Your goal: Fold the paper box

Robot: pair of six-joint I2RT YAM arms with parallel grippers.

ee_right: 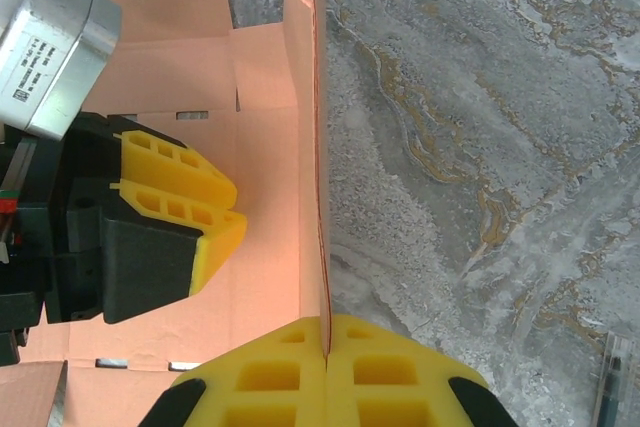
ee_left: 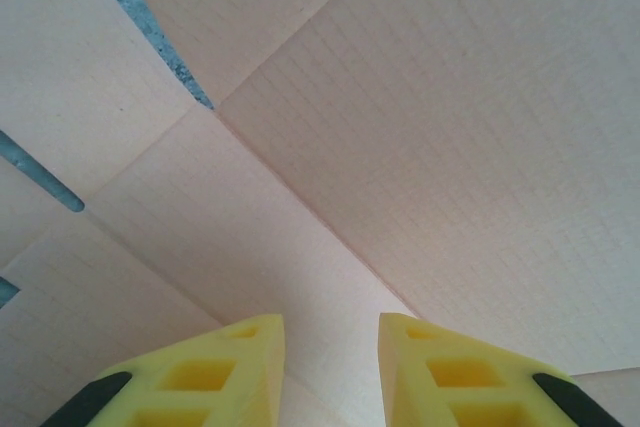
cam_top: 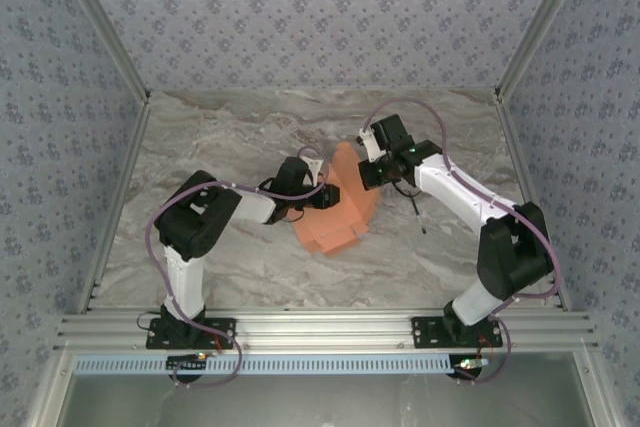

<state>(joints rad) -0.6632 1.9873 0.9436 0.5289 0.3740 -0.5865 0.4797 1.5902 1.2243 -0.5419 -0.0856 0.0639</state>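
The right claw [ee_right: 327,329] is clenched on an upright flap of the paper box [cam_top: 338,219]. The left claw [ee_left: 330,327], partly closed, faces the box's flat panels on the bench [cam_top: 230,137].

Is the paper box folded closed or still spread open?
The paper box is open, partly folded: one side panel stands upright, pinched by the right gripper; the base lies flat on the table.

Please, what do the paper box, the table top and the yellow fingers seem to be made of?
The paper box: thin matte salmon-orange card; scored fold lines and a fine grid texture show. The table top: marble-look grey-beige veining, possibly stone or printed laminate. The fingers of the right end effector: yellow, matte, with moulded cells, probably foam or rubber.
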